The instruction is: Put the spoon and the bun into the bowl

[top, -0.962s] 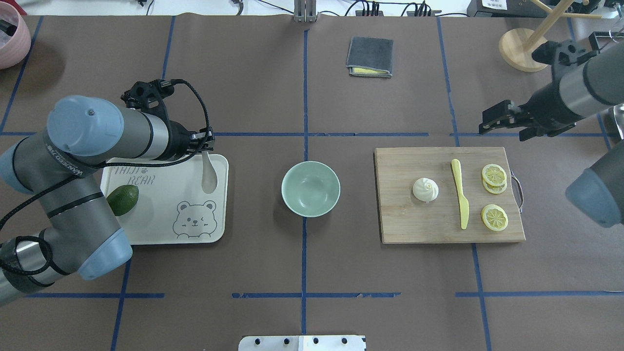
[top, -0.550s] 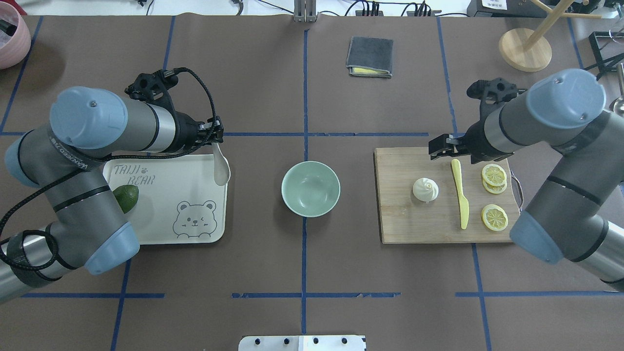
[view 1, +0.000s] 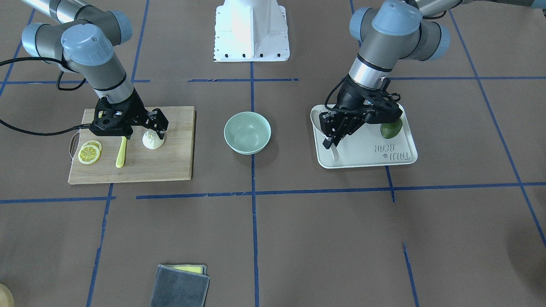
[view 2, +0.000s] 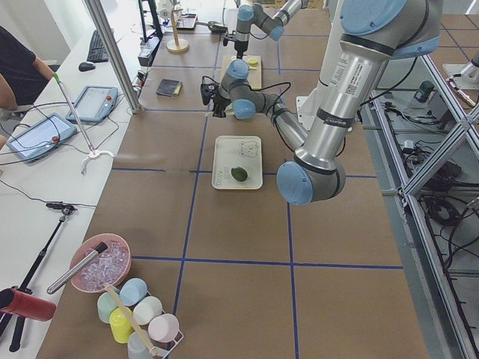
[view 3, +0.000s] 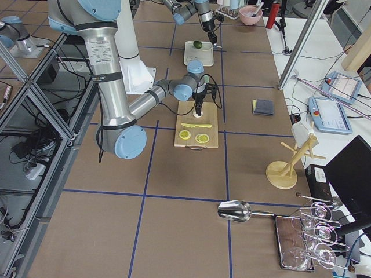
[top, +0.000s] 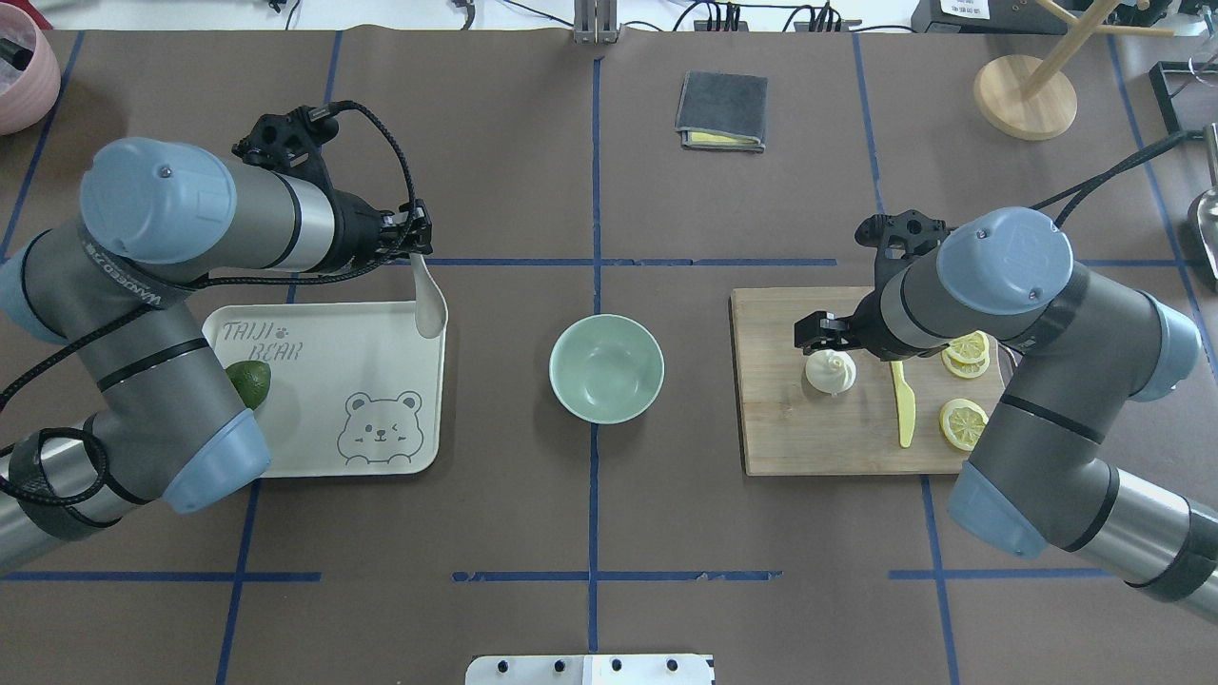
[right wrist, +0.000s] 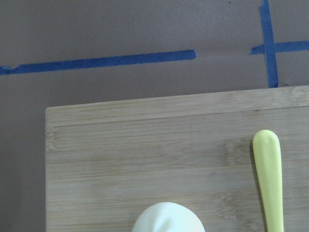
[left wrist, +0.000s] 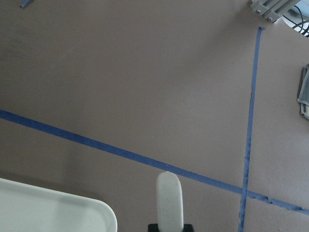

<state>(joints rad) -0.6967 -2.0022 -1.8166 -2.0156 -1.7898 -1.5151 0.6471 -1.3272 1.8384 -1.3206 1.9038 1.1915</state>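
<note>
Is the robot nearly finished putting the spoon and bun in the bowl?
Not yet. The pale mint-green bowl is empty. The left gripper holds the off-white soup spoon lifted. The right gripper is open over the white pleated bun on the wooden board. Both must go in.

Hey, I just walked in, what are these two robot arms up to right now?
They are working on getting a spoon and a bun into the mint-green bowl, which is empty. The left gripper is shut on the handle of the spoon and holds it above a corner of the bear-print tray. The right gripper hangs open just over the bun, which sits on the wooden cutting board, not yet gripped.
</note>
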